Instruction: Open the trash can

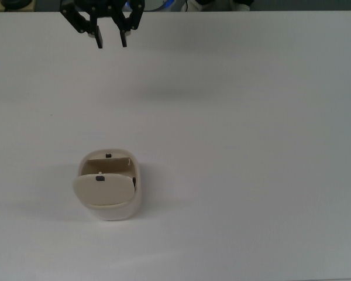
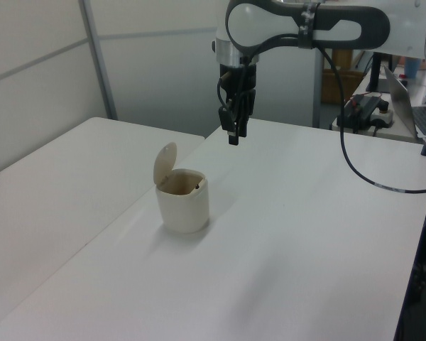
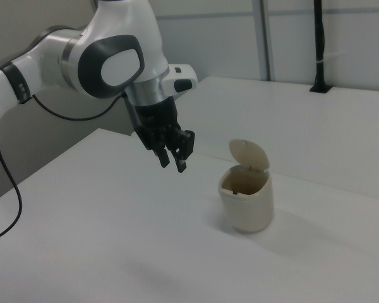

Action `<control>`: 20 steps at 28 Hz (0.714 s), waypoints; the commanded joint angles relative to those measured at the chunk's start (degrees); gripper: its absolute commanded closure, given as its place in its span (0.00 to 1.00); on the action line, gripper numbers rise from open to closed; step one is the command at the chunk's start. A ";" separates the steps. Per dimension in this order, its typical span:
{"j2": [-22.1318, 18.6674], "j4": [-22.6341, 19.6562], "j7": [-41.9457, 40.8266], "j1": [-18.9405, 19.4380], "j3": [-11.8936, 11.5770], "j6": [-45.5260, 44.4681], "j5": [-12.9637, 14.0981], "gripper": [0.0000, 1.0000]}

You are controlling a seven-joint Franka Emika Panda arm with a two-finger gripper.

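While the white bench (image 1: 251, 146) takes up pretty much everything, the Panda arm (image 3: 107, 60) is the next biggest thing, reaching in over the bench's far edge as the top view shows it. Its gripper (image 1: 111, 42) hangs in the air with nothing in it, jaws spread apart with a clear gap between the two black fingers (image 3: 181, 165). In the left view the gripper (image 2: 232, 135) points down, well apart from the bin and above it.

The trash can (image 1: 114, 205) sits on the bench toward the near edge and left of centre in the top view, standing by itself. It's a small cream rounded tub, and its lid (image 3: 249, 153) is flipped up, standing nearly upright off the back of the rim so you can see down inside. There's a tiny black button (image 1: 100, 178) on the lid.
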 commanded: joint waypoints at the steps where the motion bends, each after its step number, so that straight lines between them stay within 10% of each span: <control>1: -0.98 -1.40 0.80 0.53 0.32 -0.44 -1.99 0.00; 20: -1.68 -0.70 1.41 0.45 0.32 -2.73 -2.08 0.00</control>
